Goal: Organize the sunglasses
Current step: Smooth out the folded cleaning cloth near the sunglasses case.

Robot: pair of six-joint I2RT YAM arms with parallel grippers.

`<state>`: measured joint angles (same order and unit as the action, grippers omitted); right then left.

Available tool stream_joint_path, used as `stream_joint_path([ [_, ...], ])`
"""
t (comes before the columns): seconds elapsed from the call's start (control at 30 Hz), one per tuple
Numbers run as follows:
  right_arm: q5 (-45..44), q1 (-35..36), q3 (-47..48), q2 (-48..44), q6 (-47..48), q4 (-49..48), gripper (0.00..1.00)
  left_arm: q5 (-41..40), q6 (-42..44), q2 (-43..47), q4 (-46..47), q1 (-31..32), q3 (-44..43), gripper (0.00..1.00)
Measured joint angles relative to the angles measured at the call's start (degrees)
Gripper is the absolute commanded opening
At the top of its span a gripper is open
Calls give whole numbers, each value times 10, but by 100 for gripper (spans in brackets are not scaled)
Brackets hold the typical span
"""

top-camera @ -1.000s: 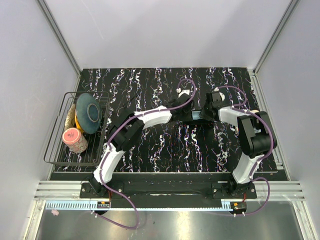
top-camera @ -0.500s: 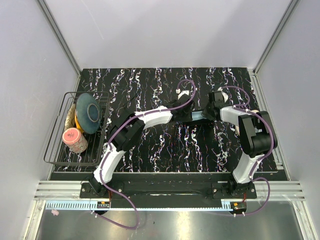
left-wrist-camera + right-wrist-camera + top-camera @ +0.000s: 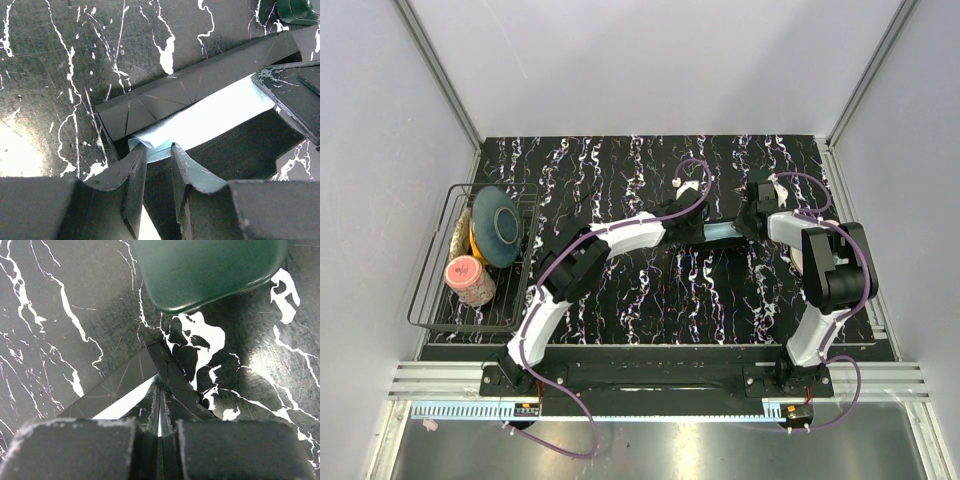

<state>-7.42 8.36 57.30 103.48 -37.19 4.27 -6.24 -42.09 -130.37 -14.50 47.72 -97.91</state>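
Observation:
A black fold-flat sunglasses case with a pale blue lining lies mid-table between both grippers. In the left wrist view the case stands half folded, with its lining showing. My left gripper has its jaws narrowly apart, pinched on the lining edge at the case's near end. My right gripper is shut on the thin end flap of the case. A dark green rounded object lies just beyond the case. No sunglasses are clearly visible.
A wire rack stands at the table's left edge. It holds a blue plate, a pink jar and a yellow item. Grey walls enclose the table on three sides. Both arms cross the middle of the table.
My right gripper has shifted a little right and away with the case's end. My left arm has stayed where it was. The case stays between them.

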Motion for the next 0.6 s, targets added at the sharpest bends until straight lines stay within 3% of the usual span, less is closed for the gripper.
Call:
stream_joint_path([
  [0.27, 11, -4, -9, -53, 3, 8, 12, 12, 18, 5, 4, 0, -2, 54],
  [0.6, 67, -5, -7, -118, 16, 26, 13, 42, 28, 71, 32, -49, 11, 58],
])
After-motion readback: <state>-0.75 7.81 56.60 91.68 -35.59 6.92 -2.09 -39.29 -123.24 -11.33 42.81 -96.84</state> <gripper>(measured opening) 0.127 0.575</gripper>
